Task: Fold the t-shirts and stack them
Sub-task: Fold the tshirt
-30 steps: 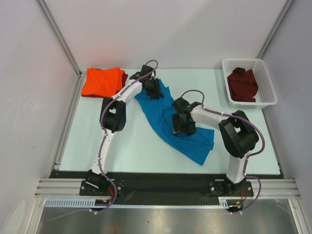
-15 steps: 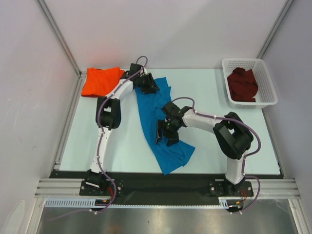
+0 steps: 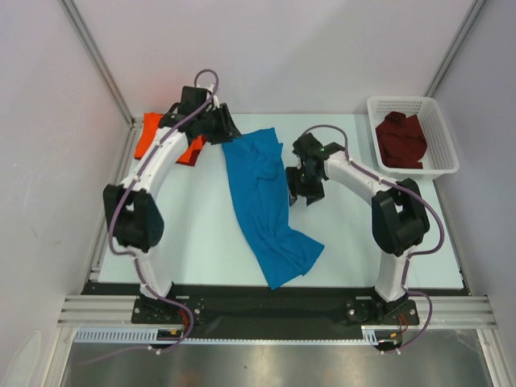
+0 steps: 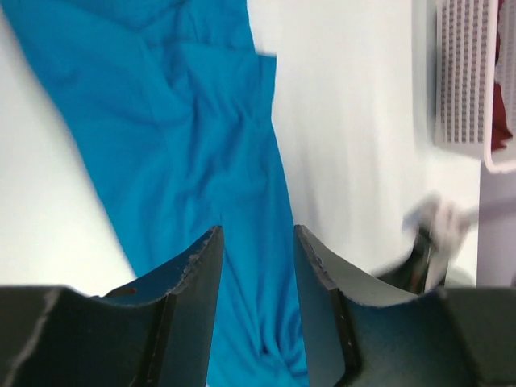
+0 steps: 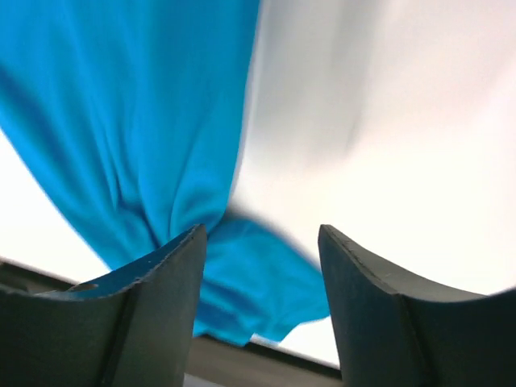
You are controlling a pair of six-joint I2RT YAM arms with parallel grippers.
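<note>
1. Across the middle of the counter (image 3: pixel 193 234) we see the blue t-shirt (image 3: pixel 260 193). It lies loose and rumpled, running from the upper centre of the overhead view down toward the lower centre.
2. At the upper left, the orange t-shirt (image 3: pixel 148 134) lies partly hidden behind the left arm (image 3: pixel 161 157).
3. At the upper right, a maroon t-shirt (image 3: pixel 401 139) sits bunched inside the white basket (image 3: pixel 442 137).
4. We find the left claw (image 3: pixel 228 133) by the blue t-shirt's upper left corner, its jaws apart with nothing between them.
5. We find the right claw (image 3: pixel 302 196) just beside the blue t-shirt's right edge, jaws likewise apart and empty. Its wrist view shows blue cloth beyond the fingers.
</note>
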